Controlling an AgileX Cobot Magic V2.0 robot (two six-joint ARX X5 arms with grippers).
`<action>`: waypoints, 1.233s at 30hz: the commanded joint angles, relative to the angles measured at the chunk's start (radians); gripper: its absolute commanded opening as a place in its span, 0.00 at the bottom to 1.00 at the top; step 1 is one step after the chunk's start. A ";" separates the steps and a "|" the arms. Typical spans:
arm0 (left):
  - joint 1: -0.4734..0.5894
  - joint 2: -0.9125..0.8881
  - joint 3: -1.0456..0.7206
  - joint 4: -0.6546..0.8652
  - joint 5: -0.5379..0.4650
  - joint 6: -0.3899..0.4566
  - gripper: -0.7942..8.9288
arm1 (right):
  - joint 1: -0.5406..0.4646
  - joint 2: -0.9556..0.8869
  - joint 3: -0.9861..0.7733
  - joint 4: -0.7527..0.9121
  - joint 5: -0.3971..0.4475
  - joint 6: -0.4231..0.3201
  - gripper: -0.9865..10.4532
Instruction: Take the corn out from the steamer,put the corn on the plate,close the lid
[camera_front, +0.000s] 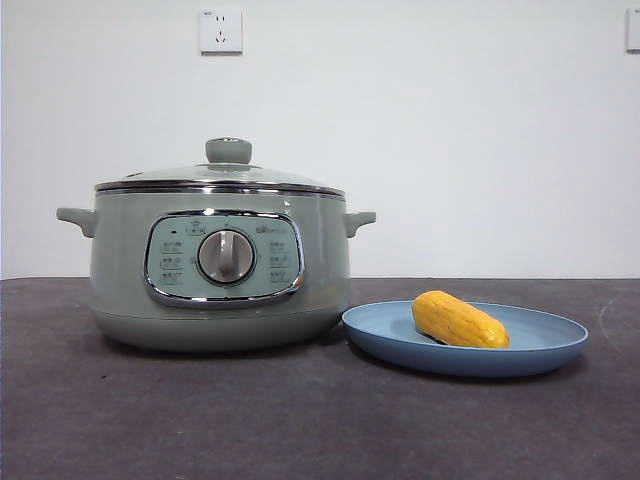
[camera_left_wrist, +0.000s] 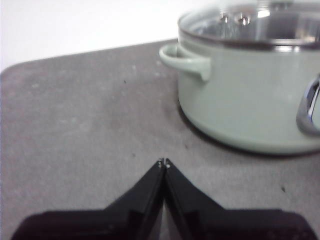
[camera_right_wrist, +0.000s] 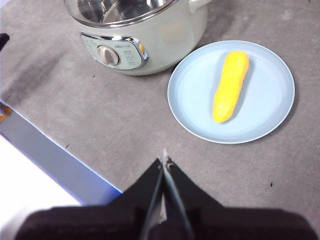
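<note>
Both grippers pinched closed and empty, left gripper (camera_left_wrist: 164, 162) low beside the steamer (camera_front: 220, 270), right gripper (camera_right_wrist: 165, 160) up above the table, corn (camera_front: 460, 320) lying on the plate (camera_front: 540, 350), lid (camera_front: 225, 175) sitting on the steamer, inside hard to make out, steamer's top cut off in wrist views.

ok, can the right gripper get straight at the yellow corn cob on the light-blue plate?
Probably yes. The yellow corn cob lies exposed on the light-blue plate, with bare table between it and the shut right gripper. The sage-green steamer sits off to one side.
</note>
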 joint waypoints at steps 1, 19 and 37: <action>0.000 -0.034 -0.014 -0.003 -0.006 -0.032 0.08 | 0.001 -0.002 -0.009 0.003 0.002 0.002 0.09; 0.003 -0.031 -0.013 0.006 0.004 -0.043 0.08 | 0.001 -0.002 -0.009 0.003 0.003 0.002 0.09; 0.003 -0.031 -0.013 0.006 0.004 -0.043 0.08 | -0.057 -0.053 -0.023 0.243 0.048 -0.039 0.09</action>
